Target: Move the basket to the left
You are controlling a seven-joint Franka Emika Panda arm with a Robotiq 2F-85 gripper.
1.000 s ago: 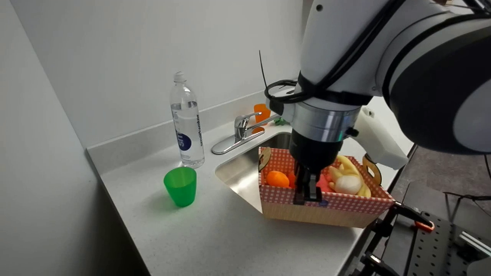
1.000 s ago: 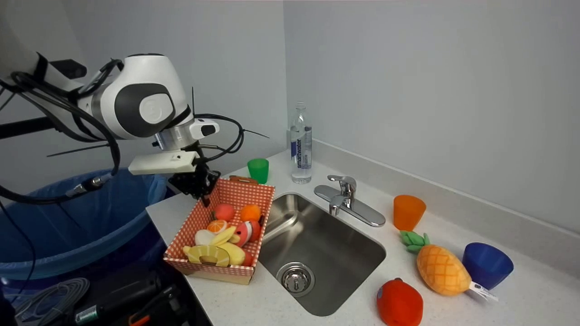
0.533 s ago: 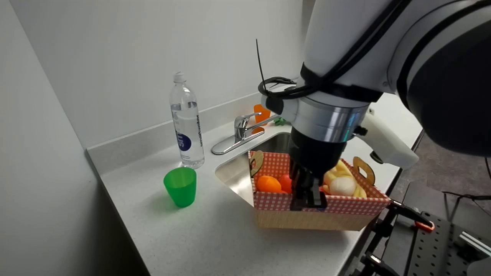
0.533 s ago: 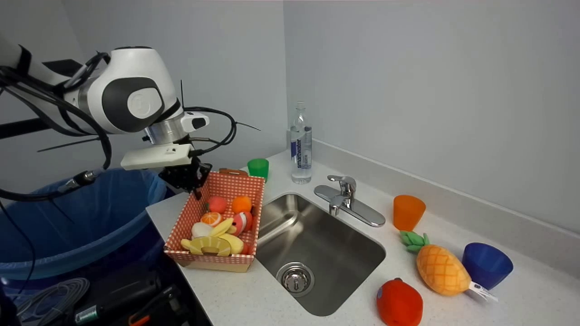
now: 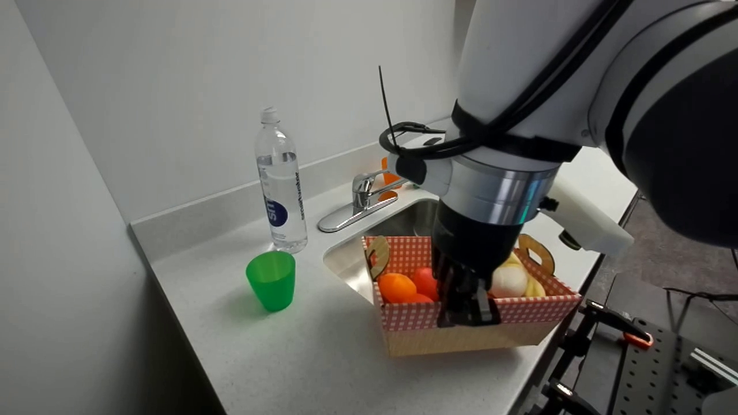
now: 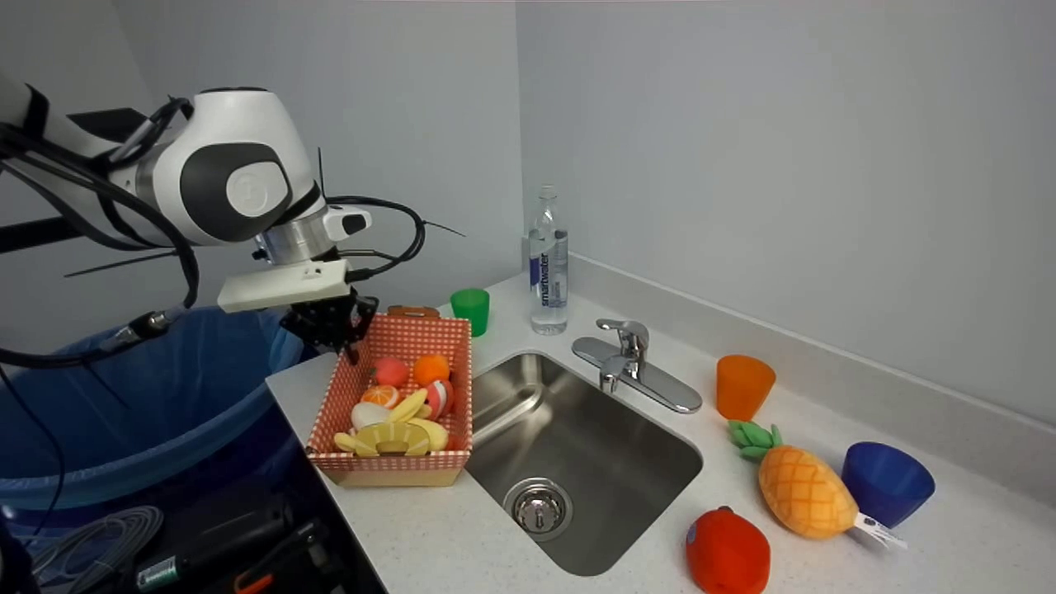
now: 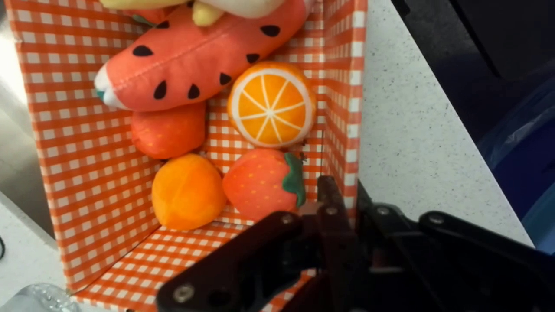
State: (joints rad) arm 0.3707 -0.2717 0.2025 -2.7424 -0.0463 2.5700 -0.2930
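Now my tool (image 7: 344, 189) pinches the gingham-lined basket (image 5: 473, 340) by one side. So lopsided a hold could twist loose on me, dragged by plush fruit (image 6: 407, 407).

Looks like kitchen: sink (image 6: 610, 462), chrome faucet (image 6: 634, 359), countertop (image 6: 445, 544)

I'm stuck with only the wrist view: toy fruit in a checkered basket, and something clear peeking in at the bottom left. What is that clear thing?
Observer: It's a water bottle, standing upright on the counter in both exterior views.
Visitor: And this "end effector", as you people call it, what holds it up?
Observer: A mostly white arm, in both exterior views.
Visitor: Does any toy lie outside the basket?
Observer: Yes. In an exterior view, a toy pineapple lies across the sink from it.
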